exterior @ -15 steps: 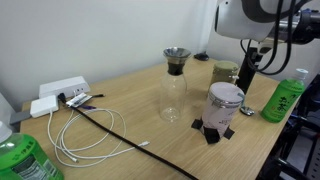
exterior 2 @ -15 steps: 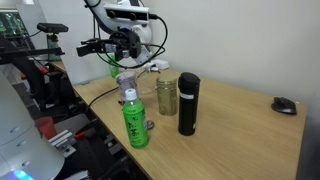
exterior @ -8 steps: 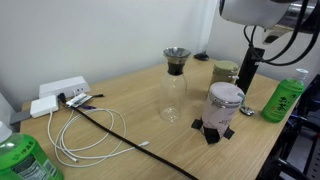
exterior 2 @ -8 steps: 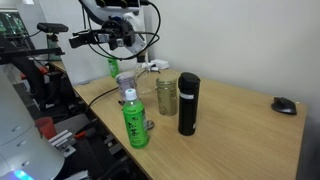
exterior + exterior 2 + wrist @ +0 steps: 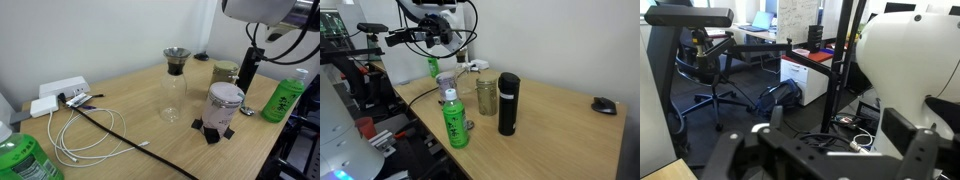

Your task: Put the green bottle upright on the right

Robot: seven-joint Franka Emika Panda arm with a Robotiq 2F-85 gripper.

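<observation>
The green bottle (image 5: 283,98) stands upright near the table's edge, slim with a green-and-white label and a pale cap. It also shows at the front of the table in an exterior view (image 5: 455,120). My gripper (image 5: 397,38) is raised high above and to the side of the table, well away from the bottle. In the wrist view the gripper (image 5: 825,150) has its fingers spread apart with nothing between them, and it faces out over the office floor. The bottle does not show in the wrist view.
A glass carafe (image 5: 175,85), a white cylinder on a black base (image 5: 224,105), a jar (image 5: 487,96) and a black tumbler (image 5: 508,103) stand mid-table. A larger translucent green bottle (image 5: 25,160) is at the far end. Cables (image 5: 90,125) and a mouse (image 5: 605,105) lie on the table.
The arm has barely moved; the gripper is still raised and away from the table's objects. The green bottle and the other objects have not moved.
</observation>
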